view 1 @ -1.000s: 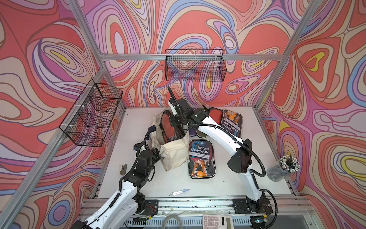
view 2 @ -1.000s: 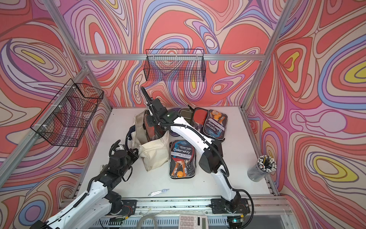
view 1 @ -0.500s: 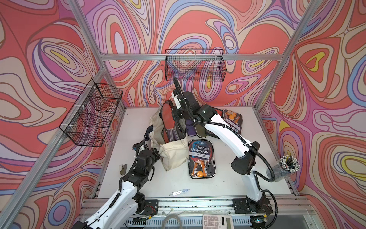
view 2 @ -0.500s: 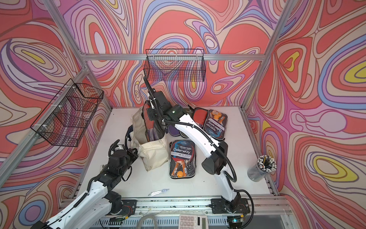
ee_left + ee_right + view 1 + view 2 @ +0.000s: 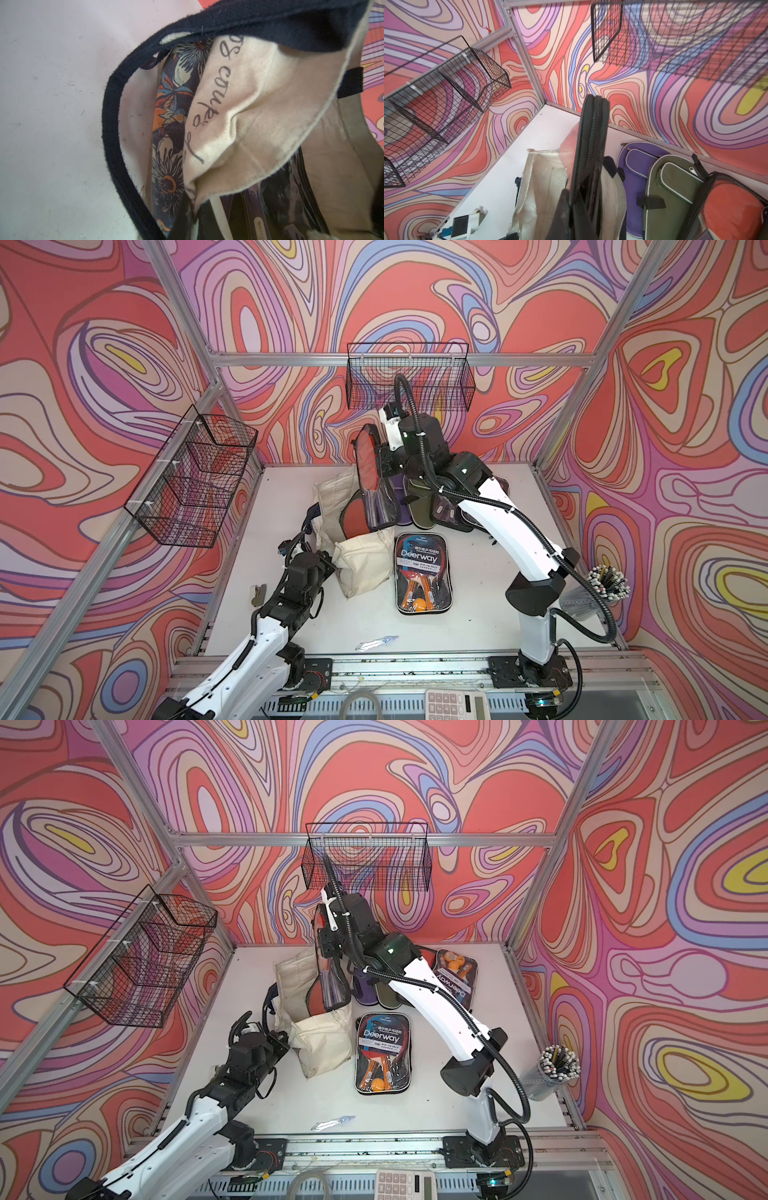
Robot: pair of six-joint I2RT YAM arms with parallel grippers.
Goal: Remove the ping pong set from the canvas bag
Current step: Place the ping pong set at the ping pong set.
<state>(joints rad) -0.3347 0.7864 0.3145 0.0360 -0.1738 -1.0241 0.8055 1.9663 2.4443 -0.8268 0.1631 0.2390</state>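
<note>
The cream canvas bag (image 5: 362, 568) sits slumped mid-table with its mouth open. My right gripper (image 5: 383, 460) is shut on the top of a ping pong set (image 5: 370, 483), a clear black-zippered case with red paddles. It hangs upright above the bag, its lower end at the bag's mouth. In the right wrist view the case's zipper edge (image 5: 593, 135) rises from the jaws over the open bag (image 5: 542, 187). Another red paddle (image 5: 352, 519) shows inside the bag. My left gripper (image 5: 328, 568) is shut on the bag's near rim; lettered cloth (image 5: 228, 108) and a navy strap (image 5: 112, 128) fill its wrist view.
A Deerway paddle set (image 5: 422, 572) lies flat right of the bag. Purple (image 5: 401, 506) and green (image 5: 419, 508) cases and another set (image 5: 455, 973) lie at the back. Wire baskets (image 5: 409, 377) (image 5: 195, 477) hang on the walls. A pen cup (image 5: 602, 589) stands far right.
My right arm has risen, drawing the clear paddle case up from the bag toward the back basket. The left arm and the bag have stayed put.
</note>
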